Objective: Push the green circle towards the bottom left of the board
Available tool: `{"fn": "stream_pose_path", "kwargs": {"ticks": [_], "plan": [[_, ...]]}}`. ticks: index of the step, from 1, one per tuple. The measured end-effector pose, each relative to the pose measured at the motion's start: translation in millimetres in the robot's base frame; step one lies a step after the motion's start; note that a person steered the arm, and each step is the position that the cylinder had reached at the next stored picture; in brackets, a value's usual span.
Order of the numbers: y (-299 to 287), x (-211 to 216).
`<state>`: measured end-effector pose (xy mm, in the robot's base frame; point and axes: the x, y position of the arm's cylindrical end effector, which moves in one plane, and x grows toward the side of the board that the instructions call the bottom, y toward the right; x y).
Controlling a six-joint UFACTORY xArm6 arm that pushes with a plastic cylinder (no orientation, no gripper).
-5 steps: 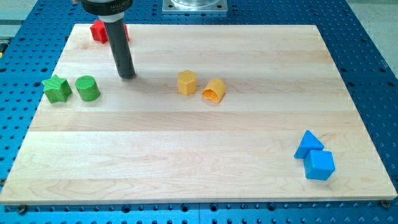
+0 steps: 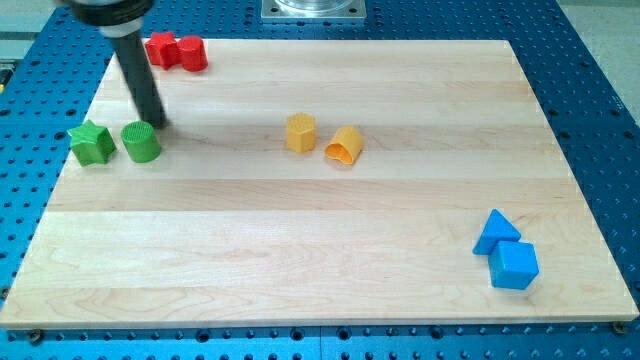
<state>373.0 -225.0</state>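
Note:
The green circle point(image 2: 141, 142) is a short ridged cylinder near the board's left edge, in the upper half. A green star point(image 2: 91, 142) sits just left of it, close beside it. My tip point(image 2: 153, 122) is at the circle's upper right, right next to its top edge; I cannot tell whether it touches. The dark rod rises from the tip toward the view's top left.
Two red blocks point(image 2: 177, 51) lie side by side at the board's top left. A yellow hexagon point(image 2: 300, 132) and a yellow arch-like block point(image 2: 345, 145) sit near the middle. A blue triangle point(image 2: 495, 232) and a blue cube point(image 2: 514, 265) sit at the lower right.
My tip has slid left, from about a block's width right of the green circle to its upper right edge. The red blocks are now uncovered. No block has moved.

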Motion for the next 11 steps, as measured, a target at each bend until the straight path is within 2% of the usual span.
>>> {"fn": "stream_pose_path", "kwargs": {"ticks": [1, 2, 3, 4, 5, 6, 7, 8, 11], "plan": [[0.1, 20.3], [16.4, 80.2], [3.0, 112.7], [15.1, 110.1], [-9.6, 85.2], [21.2, 59.0], [47.6, 85.7], [45.0, 131.0], [92.5, 196.1]]}}
